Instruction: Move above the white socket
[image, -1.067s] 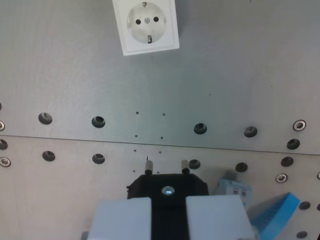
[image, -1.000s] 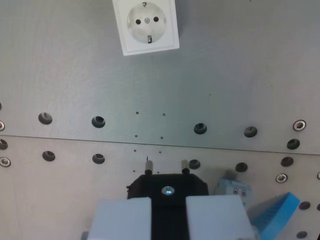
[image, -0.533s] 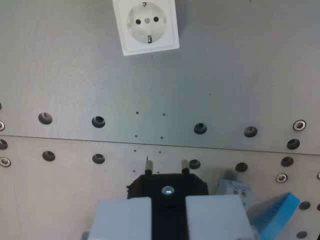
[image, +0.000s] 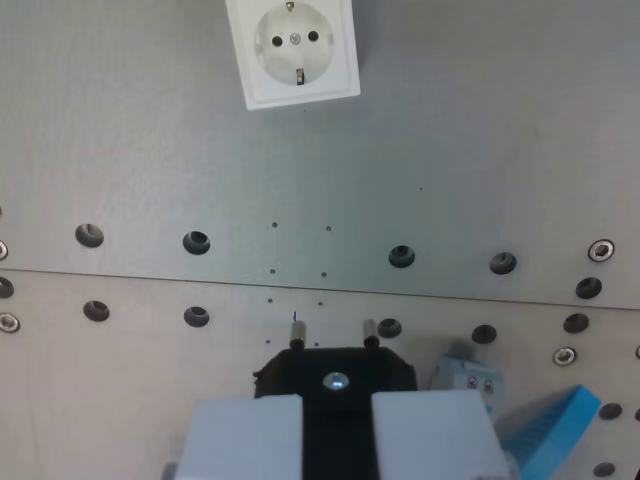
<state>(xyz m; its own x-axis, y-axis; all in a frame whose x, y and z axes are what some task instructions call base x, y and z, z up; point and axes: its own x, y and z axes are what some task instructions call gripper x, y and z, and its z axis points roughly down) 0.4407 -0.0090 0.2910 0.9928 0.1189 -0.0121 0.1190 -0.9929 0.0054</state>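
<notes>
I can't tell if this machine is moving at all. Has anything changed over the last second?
Barely. The whole scene has shifted a touch, so the camera moved slightly, not the objects. The square white socket remains at the top edge, and the gripper stays closed on the black two-pin plug. Nothing was picked up or released.

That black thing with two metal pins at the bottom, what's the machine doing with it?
The robot's hand is gripping a black plug between its two pale blue fingers, the plug's two metal pins pointing ahead. It looks down on a grey metal plate dotted with holes. The square white socket lies at the top edge of the wrist view, far ahead of the plug, so the hand is not above it yet.
</notes>
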